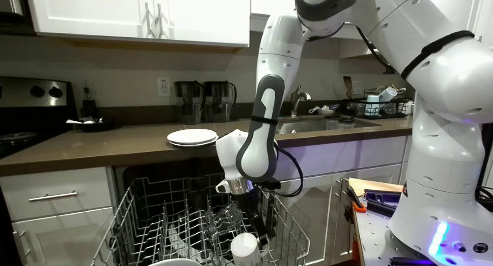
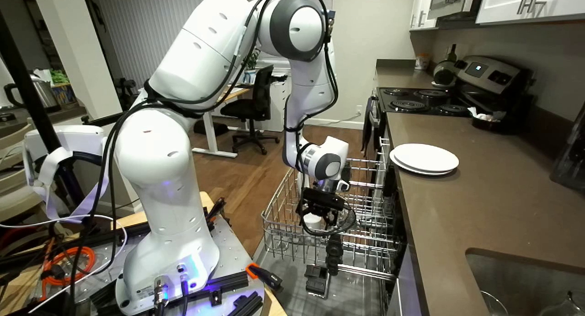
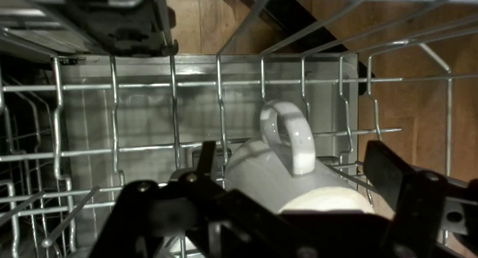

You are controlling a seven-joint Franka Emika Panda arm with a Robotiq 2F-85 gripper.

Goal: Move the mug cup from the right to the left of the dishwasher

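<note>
The move looks undone to me: in an exterior view the white mug (image 1: 244, 248) sits at the right of the dishwasher rack (image 1: 187, 219), so gripping, lifting, carrying left and setting down all seem left to do. The gripper (image 3: 290, 153) is spread apart (no contact that I can make out). Only the wrist view makes that plain, framing the loop handle (image 3: 298, 138) between the fingers (image 3: 386, 176); clear glassware (image 1: 231, 216), behind the mug, shows just in an exterior view.

Mug (image 1: 244, 250) in rack (image 3: 143, 86), plates (image 1: 192, 136) on counter (image 1: 115, 143)
</note>
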